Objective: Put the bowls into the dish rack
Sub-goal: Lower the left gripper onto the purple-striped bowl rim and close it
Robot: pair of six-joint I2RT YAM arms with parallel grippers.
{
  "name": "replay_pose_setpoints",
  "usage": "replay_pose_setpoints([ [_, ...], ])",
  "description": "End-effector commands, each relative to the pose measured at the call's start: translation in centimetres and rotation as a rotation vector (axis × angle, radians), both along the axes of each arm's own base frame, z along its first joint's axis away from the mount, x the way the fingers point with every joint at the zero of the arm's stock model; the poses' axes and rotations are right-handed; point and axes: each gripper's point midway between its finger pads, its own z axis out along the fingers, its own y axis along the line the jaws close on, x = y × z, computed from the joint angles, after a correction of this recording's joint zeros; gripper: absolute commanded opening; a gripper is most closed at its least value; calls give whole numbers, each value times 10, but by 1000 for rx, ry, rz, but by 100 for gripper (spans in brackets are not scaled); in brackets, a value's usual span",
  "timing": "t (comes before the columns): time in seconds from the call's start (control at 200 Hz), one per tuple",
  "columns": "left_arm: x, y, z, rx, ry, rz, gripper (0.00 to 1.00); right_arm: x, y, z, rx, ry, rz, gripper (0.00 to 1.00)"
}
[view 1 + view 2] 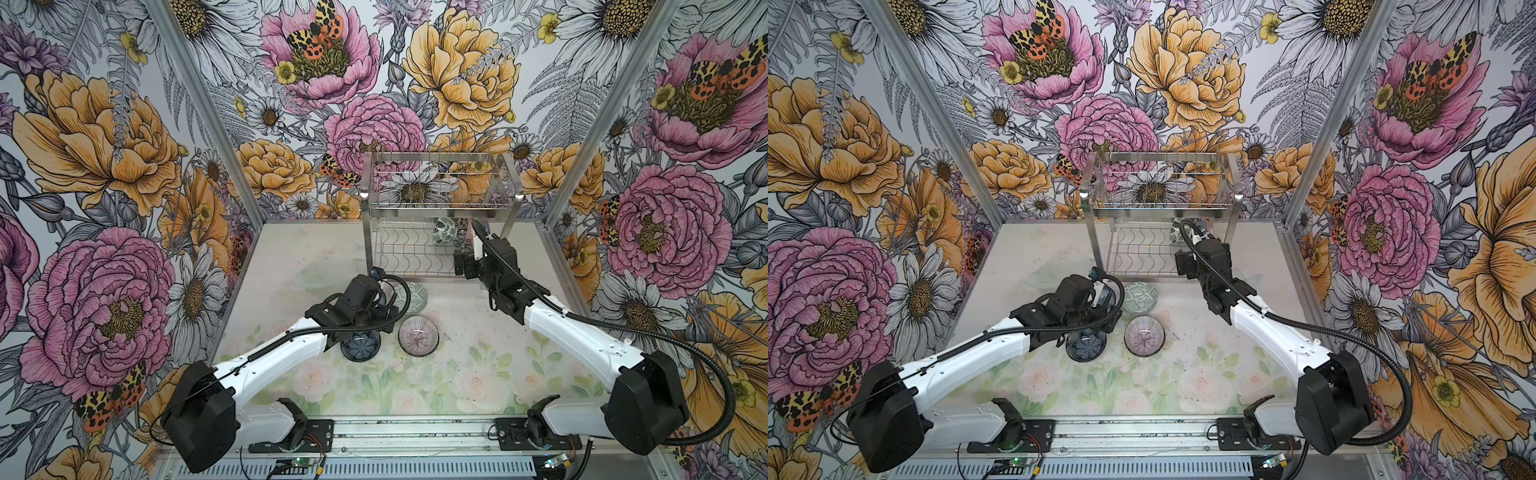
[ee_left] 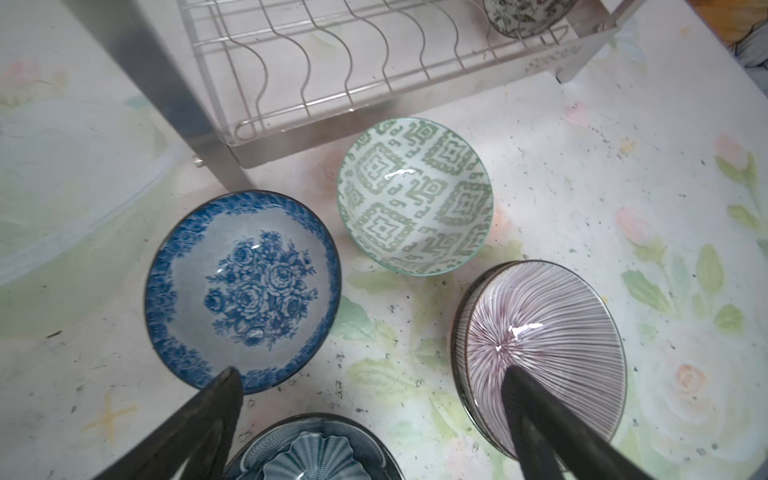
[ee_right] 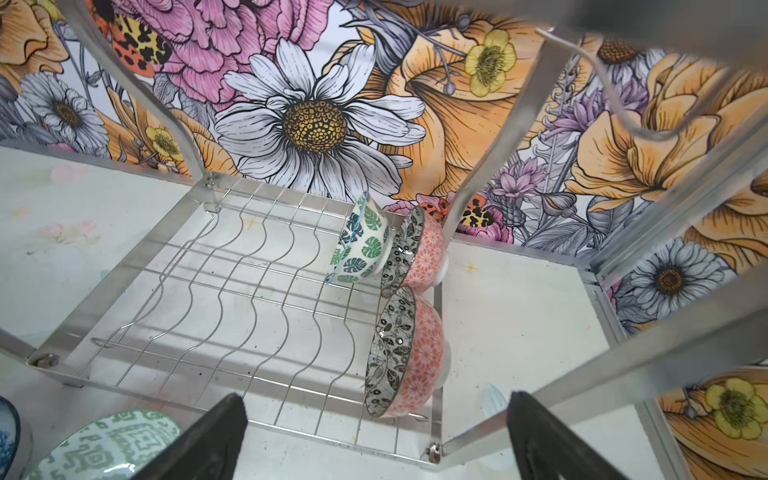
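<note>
Pale, flower-printed worktop [image 1: 457, 374]. At its far edge, right of the middle: the dish rack [image 1: 440, 203], two tiers of steel wire.

Right claw [image 3: 378, 399]: spread wide, gripping nothing, poised at the rack's front corner nearer the worktop's right edge, well above the lower tier. Left claw [image 2: 372, 374]: spread just as wide, equally empty, hanging over the middle of the worktop, just in front of the rack's other front leg.

Around the left claw, four loose bowls, mouths up: blue floral bowl [image 2: 245, 291] beyond one finger, purple-striped bowl [image 2: 540, 345] beyond the other, green geometric bowl [image 2: 415, 195] past the gap between them and nearest the rack, dark ribbed bowl [image 2: 311, 453] beneath the wrist. Fingertips over the first two rims; touching or not, cannot tell.

In the rack's lower tier, at the end toward the worktop's right edge, three bowls on edge: green leaf bowl [image 3: 363, 241] toward the back, just beside a pink bowl [image 3: 415, 249] with black-and-white leaf lining, and a second pink bowl [image 3: 409, 353] toward the front. That last one just ahead of the right claw, apart from both fingers.
</note>
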Motion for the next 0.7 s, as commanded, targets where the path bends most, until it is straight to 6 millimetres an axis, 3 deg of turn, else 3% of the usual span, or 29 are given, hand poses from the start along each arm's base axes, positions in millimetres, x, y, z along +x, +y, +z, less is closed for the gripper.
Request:
replay_pose_setpoints([
  [0.0,-10,-23,0,10,26,-88,98,-7,-2,4,76,6,3,100],
  [0.115,-14,-40,-9,23,52,-120,93,-7,-5,2,79,12,-3,100],
  [0.33,-24,-66,-27,45,115,-169,71,-5,-5,-6,86,32,-9,99],
  [0.696,-18,-64,-44,118,133,-130,45,-4,-6,-8,89,38,-8,99],
])
